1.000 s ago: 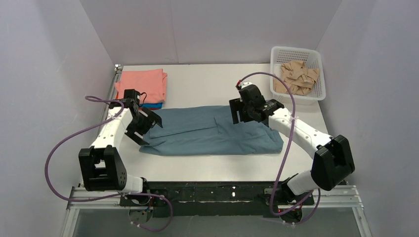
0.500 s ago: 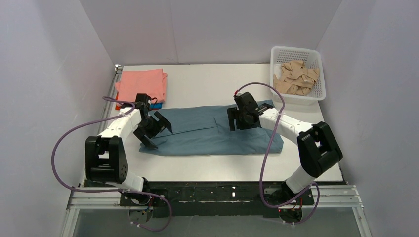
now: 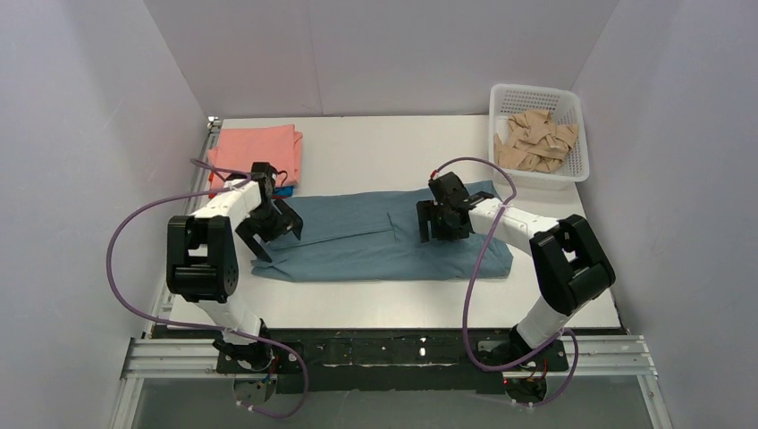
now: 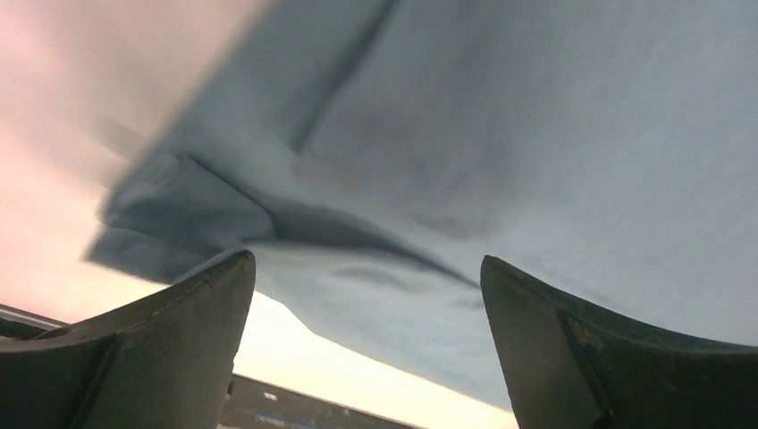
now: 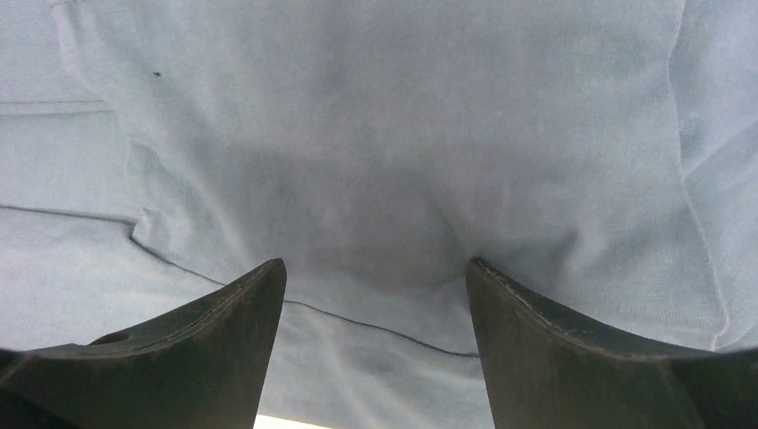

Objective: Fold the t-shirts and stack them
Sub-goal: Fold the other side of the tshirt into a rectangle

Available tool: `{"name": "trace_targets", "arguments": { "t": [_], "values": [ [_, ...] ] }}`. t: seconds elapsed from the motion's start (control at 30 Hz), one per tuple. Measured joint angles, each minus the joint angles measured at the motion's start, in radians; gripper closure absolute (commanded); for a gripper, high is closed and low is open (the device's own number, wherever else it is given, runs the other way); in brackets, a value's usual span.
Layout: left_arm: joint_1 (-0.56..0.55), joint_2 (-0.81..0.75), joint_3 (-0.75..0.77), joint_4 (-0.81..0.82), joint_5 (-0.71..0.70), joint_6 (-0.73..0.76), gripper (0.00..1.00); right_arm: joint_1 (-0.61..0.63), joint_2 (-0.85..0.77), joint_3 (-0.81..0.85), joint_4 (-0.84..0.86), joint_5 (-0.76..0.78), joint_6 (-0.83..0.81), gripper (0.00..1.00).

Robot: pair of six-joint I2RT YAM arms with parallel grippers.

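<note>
The grey-blue shirt (image 3: 375, 237) lies flat in the middle of the table (image 3: 375, 152), long axis left to right; I cannot tell the collar end. My left gripper (image 3: 271, 234) is over its left end and my right gripper (image 3: 444, 231) over its right half. Both have fingers wide, holding nothing.

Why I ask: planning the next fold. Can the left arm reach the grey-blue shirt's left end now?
Probably yes: the left arm, jaws open, hangs right over the grey-blue shirt at its left end, nothing between.
</note>
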Motion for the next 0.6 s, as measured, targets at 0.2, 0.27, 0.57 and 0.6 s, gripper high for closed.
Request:
{"name": "trace_targets", "arguments": {
  "t": [0.2,0.27,0.57,0.6],
  "values": [
    [0.125,0.072,0.122,0.028,-0.119,0.051,0.02,-0.023,0.000,-0.029,0.029,-0.014,0.001,0.18],
    [0.164,0.140,0.185,0.027,-0.121,0.062,0.02,-0.027,-0.002,-0.032,0.034,-0.016,0.001,0.18],
    [0.169,-0.042,0.126,0.055,0.015,0.086,0.02,-0.034,-0.040,-0.049,0.031,-0.003,0.005,0.18],
    [0.161,-0.106,0.095,0.054,0.039,0.085,0.02,-0.034,-0.043,-0.051,0.031,0.001,0.006,0.18]
  ]
}}
